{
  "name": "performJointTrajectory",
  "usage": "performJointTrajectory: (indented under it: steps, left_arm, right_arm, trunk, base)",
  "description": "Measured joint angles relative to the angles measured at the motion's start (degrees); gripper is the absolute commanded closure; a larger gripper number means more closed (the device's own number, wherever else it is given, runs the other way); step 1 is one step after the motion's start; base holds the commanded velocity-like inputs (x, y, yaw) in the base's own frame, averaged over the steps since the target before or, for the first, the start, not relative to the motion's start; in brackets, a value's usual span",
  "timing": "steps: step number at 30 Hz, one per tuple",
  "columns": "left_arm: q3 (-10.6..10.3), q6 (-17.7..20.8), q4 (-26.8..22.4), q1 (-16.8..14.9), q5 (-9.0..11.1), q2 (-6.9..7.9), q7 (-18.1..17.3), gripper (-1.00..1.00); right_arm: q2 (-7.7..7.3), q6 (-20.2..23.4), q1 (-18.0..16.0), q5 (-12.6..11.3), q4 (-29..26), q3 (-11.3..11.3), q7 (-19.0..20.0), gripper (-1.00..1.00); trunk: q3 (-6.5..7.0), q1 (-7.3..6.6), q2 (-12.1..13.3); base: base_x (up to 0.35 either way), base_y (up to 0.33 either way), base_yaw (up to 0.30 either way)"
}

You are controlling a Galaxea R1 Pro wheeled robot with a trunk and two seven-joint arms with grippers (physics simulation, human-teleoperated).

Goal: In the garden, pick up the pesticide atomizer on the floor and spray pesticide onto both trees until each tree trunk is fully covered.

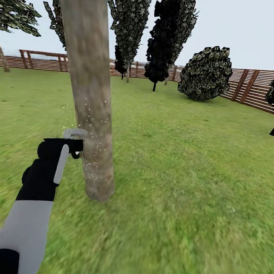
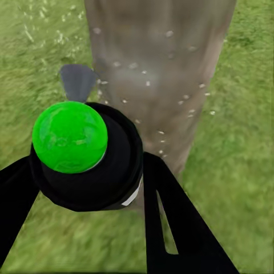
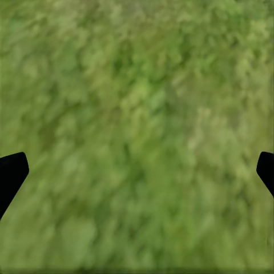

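Here, the left gripper (image 2: 85, 188) clamps the pesticide atomizer (image 2: 85, 154) beside the tree trunk (image 1: 89, 90); pesticide (image 1: 92, 139) specks sit low, so upper bark risks going unsprayed.

Left gripper (image 2: 85, 188) closed on pesticide atomizer (image 2: 88, 162), black fingers (image 2: 171, 217) flanking dark round body on both sides; bright green glossy dome (image 2: 69, 136) sits on top of body; small white sliver at body's edge beside one finger; grey fan-shaped nozzle (image 2: 77, 81) projects beyond dome toward tree trunk (image 2: 162, 63); trunk thick, mottled grey-brown, close ahead of atomizer; pesticide (image 2: 160, 85) as tiny white specks scattered over bark, more specks over lawn (image 2: 242, 171) beside trunk; grass blurred all around.
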Motion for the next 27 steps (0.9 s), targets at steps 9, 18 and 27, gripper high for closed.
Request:
performJointTrajectory:
  steps: [9,18,27]
  left_arm:
    - [-0.65,-2.40,0.19,12.42,0.51,0.74,-0.17,1.00]
    - [-0.52,-14.33,14.10,18.08,0.15,0.34,0.71,1.00]
    - [-0.44,-21.34,19.97,19.62,0.62,-0.16,0.55,1.00]
  right_arm:
    - [0.00,0.00,0.00,-0.01,0.00,0.03,0.00,-1.00]
    - [0.00,-0.08,0.00,-0.03,0.00,0.00,0.00,-1.00]
    - [-0.08,-0.09,0.00,-0.03,-0.09,-0.01,0.00,-1.00]
  trunk:
    - [-0.01,0.00,0.00]
    - [-0.01,0.01,0.01]
    - [0.00,0.00,0.00]
  base:
    - [0.000,0.000,0.000]
    - [0.000,0.000,0.000]
    - [0.071,-0.072,0.000]
